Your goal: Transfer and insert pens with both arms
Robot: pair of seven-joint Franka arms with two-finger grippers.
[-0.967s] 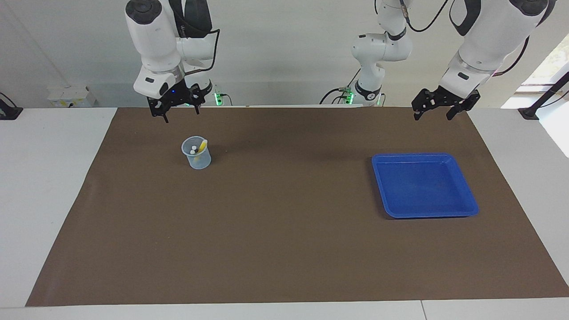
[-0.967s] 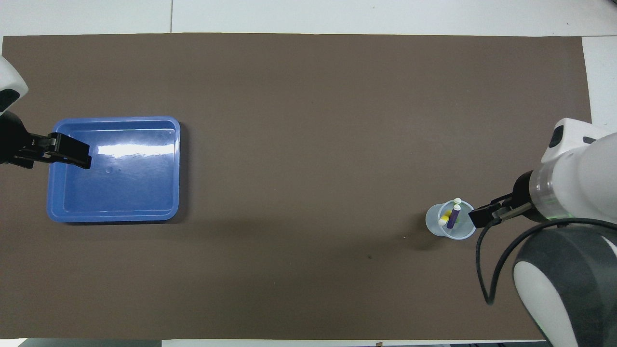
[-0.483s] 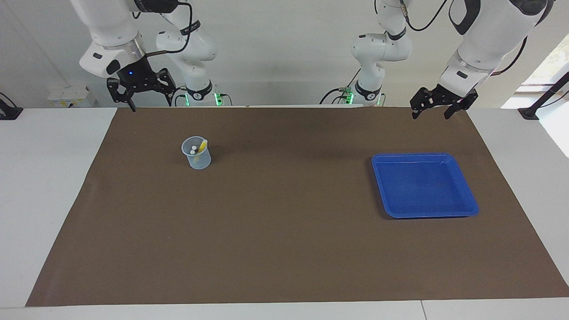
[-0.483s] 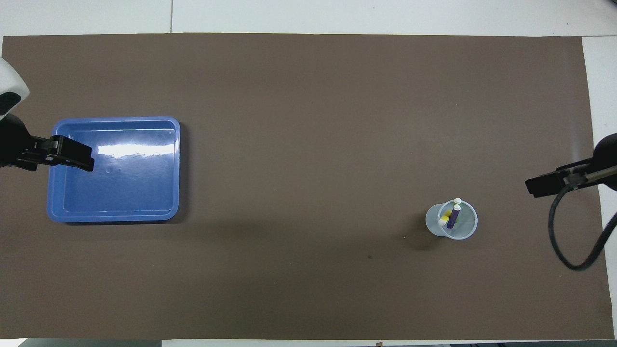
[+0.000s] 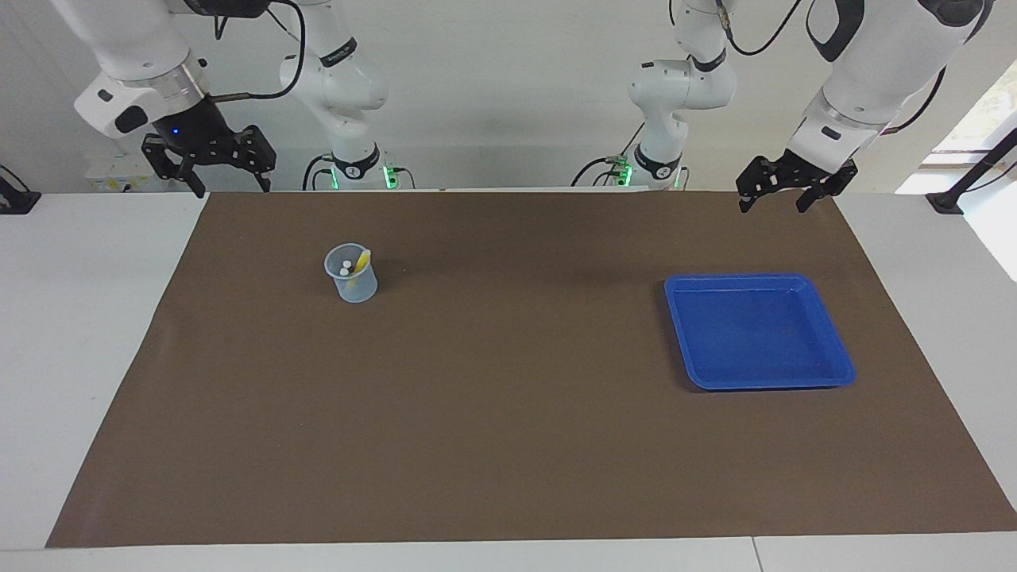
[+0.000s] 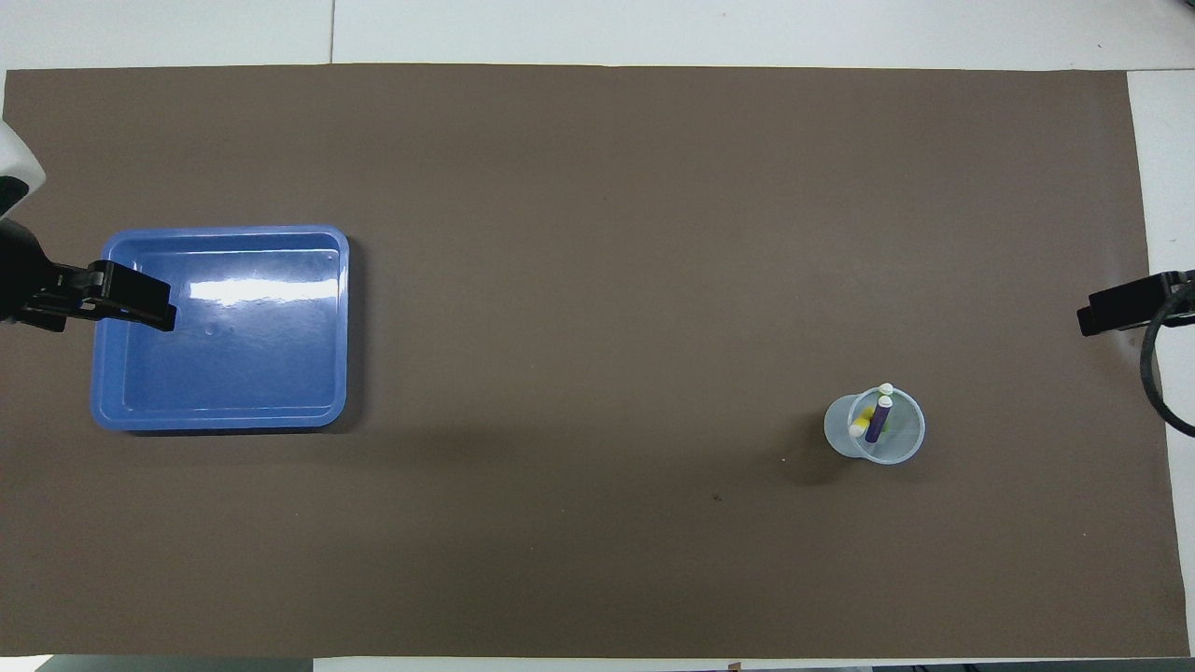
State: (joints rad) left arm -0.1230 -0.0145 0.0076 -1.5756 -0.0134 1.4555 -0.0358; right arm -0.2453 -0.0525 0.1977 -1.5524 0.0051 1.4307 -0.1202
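Right pincer has pulled away from cup to middle of mat's side edge at right arm's end, fingers spread, empty. Left pincer hangs spread, waiting, over mat edge beside blue tray. Pens stand in cup. Insertion looks finished; right arm retreating.

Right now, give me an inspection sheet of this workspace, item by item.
Surface: brown mat on a white table.
Job's things: pens standing in a clear cup; blue tray holds nothing.
Clutter: nothing seen.
Grippers: left gripper open, raised above the mat's edge by the tray; right gripper open, raised over the middle of the mat's side edge nearest the cup.
Cables: black cables along the arms.
Surroundings: white wall, window at the left arm's end.
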